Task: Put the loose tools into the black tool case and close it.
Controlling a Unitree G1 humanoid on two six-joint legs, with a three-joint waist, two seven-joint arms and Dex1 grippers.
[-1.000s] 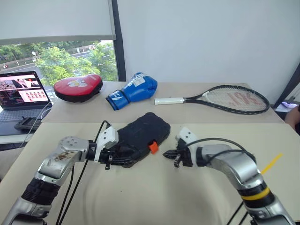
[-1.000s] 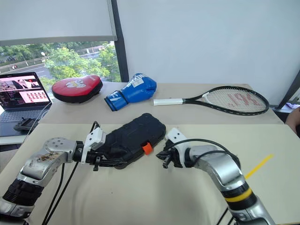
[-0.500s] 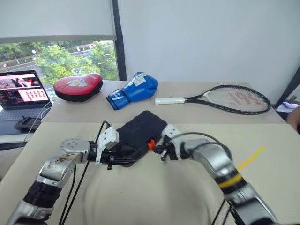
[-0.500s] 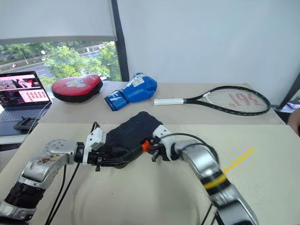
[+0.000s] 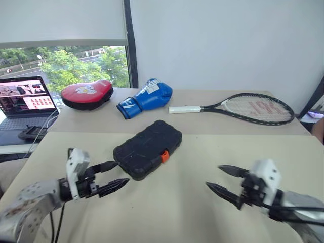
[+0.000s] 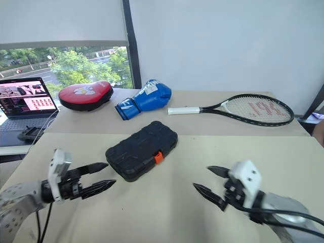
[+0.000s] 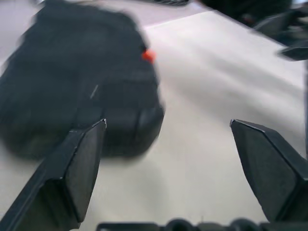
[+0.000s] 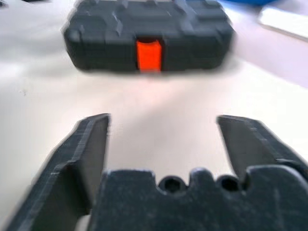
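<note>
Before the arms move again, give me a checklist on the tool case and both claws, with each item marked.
1. Black tool case lid down, lying flat on the table: ok.
2. Orange latch sits flush on the case's front edge: ok; whether it has clicked shut: cannot tell.
3. Loose tools left out on the table: none visible, ok.
4. Left claw open, holding nothing, apart from the case: ok.
5. Right claw open, holding nothing, apart from the case: ok.
6. Every tool seated in its recess inside: cannot tell, the case is closed.
</note>
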